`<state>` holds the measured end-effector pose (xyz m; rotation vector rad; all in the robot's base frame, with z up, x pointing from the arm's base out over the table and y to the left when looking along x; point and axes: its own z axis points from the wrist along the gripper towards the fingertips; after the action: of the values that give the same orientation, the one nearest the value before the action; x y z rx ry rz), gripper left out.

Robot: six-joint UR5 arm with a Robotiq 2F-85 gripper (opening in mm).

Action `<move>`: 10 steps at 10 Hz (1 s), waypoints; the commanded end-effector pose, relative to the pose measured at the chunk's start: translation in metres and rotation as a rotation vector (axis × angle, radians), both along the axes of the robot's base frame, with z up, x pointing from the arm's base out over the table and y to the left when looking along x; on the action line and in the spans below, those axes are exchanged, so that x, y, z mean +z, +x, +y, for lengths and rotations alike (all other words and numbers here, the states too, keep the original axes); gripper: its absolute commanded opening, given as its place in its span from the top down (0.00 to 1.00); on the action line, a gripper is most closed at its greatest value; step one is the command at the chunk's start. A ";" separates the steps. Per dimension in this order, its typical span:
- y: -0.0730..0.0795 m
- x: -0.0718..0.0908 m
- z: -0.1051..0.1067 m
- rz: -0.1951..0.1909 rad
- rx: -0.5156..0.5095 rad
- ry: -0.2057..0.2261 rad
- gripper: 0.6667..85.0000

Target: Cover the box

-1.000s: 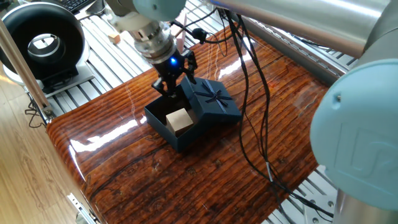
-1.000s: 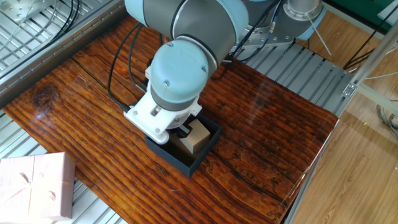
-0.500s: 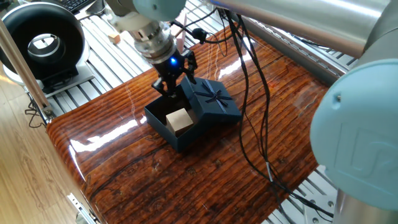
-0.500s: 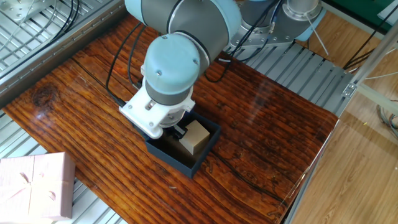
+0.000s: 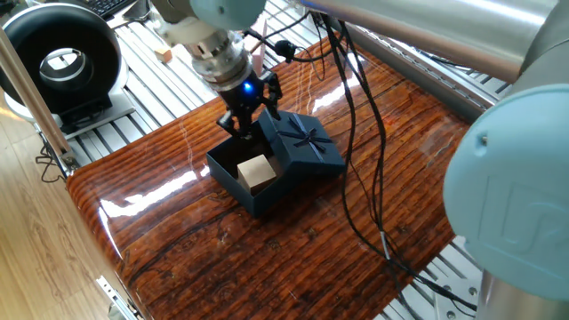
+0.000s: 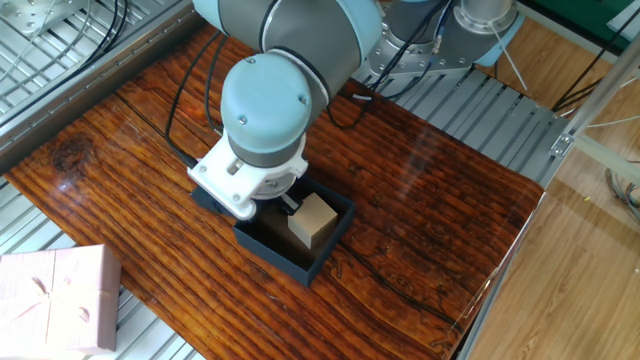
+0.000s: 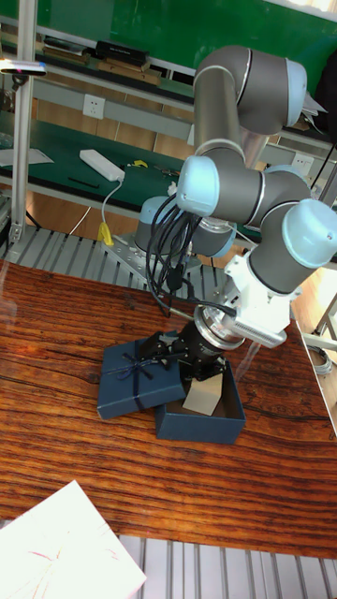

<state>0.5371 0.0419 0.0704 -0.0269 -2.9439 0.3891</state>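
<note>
The box (image 5: 233, 170) is a dark navy square base standing open on the wooden table, with a tan block (image 5: 255, 172) inside it. The other fixed view shows the box (image 6: 325, 250) and block (image 6: 313, 220) too. Its navy lid (image 5: 302, 142) with a bow lies beside the box, one edge resting against the rim. My gripper (image 5: 249, 116) hangs over the far left edge of the lid (image 7: 139, 376), just behind the box (image 7: 201, 421). Its fingers look spread and hold nothing. In the other fixed view my wrist hides them.
A pale pink box (image 6: 55, 300) sits at the table's corner, seen also in the tall fixed view as the pink box (image 7: 65, 547). A black round device (image 5: 58, 58) stands off the table on the metal frame. Cables (image 5: 356, 178) trail across the wood.
In the other fixed view my wrist has shifted slightly left, toward the lid. Box, block and lid have not moved.
</note>
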 end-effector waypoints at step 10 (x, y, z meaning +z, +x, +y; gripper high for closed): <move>0.029 0.043 0.078 -0.093 -0.011 0.101 0.55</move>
<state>0.5581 0.1057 0.1097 -0.0792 -3.0050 0.2558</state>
